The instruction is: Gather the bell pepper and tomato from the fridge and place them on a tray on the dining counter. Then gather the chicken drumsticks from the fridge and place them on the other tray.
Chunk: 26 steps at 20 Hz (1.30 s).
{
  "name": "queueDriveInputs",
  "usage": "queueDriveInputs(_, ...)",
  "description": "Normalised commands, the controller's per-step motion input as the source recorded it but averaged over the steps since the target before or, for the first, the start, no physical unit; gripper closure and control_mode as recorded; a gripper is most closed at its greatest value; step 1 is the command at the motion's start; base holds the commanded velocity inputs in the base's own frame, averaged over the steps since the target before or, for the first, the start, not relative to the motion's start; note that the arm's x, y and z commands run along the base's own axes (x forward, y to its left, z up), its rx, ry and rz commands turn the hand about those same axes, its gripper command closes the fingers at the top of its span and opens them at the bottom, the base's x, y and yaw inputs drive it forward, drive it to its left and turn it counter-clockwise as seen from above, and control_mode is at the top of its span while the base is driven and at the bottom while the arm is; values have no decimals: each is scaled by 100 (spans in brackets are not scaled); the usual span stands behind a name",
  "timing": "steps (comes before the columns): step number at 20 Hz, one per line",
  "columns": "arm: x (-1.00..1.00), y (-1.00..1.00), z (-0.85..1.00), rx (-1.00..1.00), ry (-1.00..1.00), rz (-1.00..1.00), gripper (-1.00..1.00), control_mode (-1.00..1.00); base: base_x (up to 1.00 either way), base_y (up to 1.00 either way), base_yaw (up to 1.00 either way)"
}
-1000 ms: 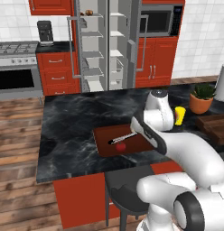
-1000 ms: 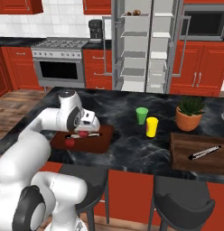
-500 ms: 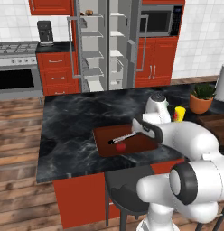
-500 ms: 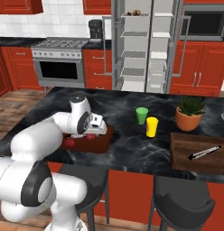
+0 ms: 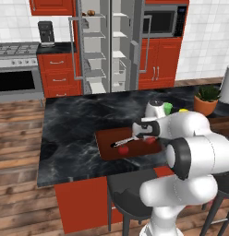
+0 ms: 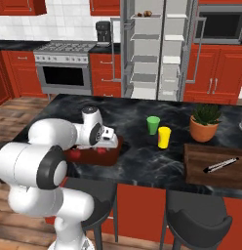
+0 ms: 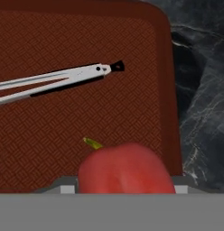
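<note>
On the dining counter [image 5: 70,133], the reddish-brown tray [image 5: 105,146] lies flat near the front edge, with the gripper [image 5: 140,129] positioned low over its right half. Seen from the left base camera, 2 red items are on or over this tray: a small round tomato [image 5: 123,149] toward the front left, and the bell pepper [image 5: 150,139] directly at the gripper. A pair of metal tongs [image 5: 124,141] lies diagonally across the tray behind them.

From the hand camera, the bell pepper [image 7: 125,169] sits at the bottom of the picture, red with a short yellow-green stem, held between the fingers above the tray's woven-pattern floor [image 7: 86,108]. The tongs [image 7: 55,79] lie beyond it, hinge end pointing toward the tray's right rim. The fingertips are visible on either side of the pepper, closed around it.

From the right base camera, the arm folds low over the tray [image 6: 110,155], with the red items at the tray's near side. To the right stand a green cup [image 6: 153,125] and a yellow cup [image 6: 164,137], then a potted plant [image 6: 204,122]. The darker tray [image 6: 211,163] lies at the counter's right end, carrying a second pair of tongs [image 6: 221,165].

Behind the counter, the fridge [image 5: 109,46] stands with both doors open. 2 small brown pieces [image 6: 144,14] sit on its top shelf.
</note>
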Motion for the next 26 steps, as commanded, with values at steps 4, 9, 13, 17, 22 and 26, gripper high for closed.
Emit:
queueDriveInputs(4,13,0,-23,0,5,0,100,-100,0,0,0)
queueDriveInputs(9,17,0,-22,0,3,0,100,-100,0,0,0)
queueDriveInputs(13,13,0,-20,0,0,0,100,-100,0,0,0)
queueDriveInputs(17,6,0,-21,0,0,0,100,-100,0,0,0)
queueDriveInputs(22,0,4,-18,0,0,0,-100,-100,0,0,0)
queueDriveInputs(26,-7,0,-6,0,-1,0,-100,-100,0,0,0)
